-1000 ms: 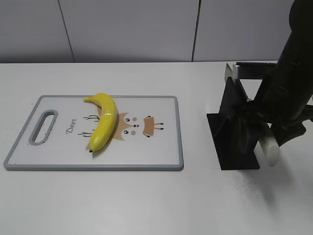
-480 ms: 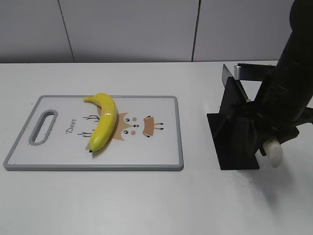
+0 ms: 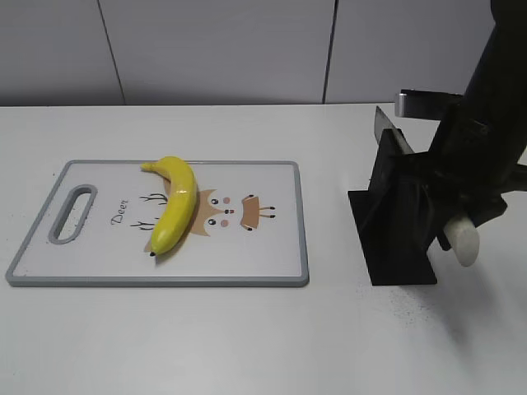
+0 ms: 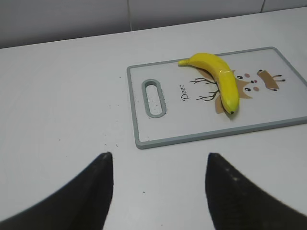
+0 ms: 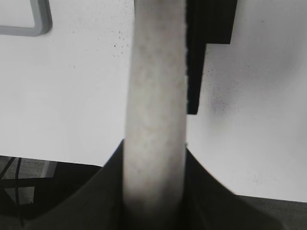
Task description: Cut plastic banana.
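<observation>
The plastic banana [image 3: 175, 204] lies on the grey-rimmed cutting board [image 3: 165, 281], over its deer picture; it also shows in the left wrist view [image 4: 221, 79]. My right gripper [image 3: 451, 229] is shut on the cream knife handle [image 3: 464, 241] next to the black knife stand [image 3: 395, 222]. In the right wrist view the handle [image 5: 156, 96] fills the gap between the black fingers of the right gripper [image 5: 154, 148]. My left gripper [image 4: 159, 155] is open and empty above bare table, left of and short of the board [image 4: 139, 120]. It is out of the exterior view.
The knife stand stands right of the board, with a grey blade edge [image 3: 384, 127] showing at its top. A board corner [image 5: 41, 21] and the stand's base [image 5: 210, 21] show in the right wrist view. The table's front edge [image 5: 57, 163] is close below.
My right arm has shifted up and a little to the right with the knife handle in its grip. The banana, the board and the stand have not moved.
</observation>
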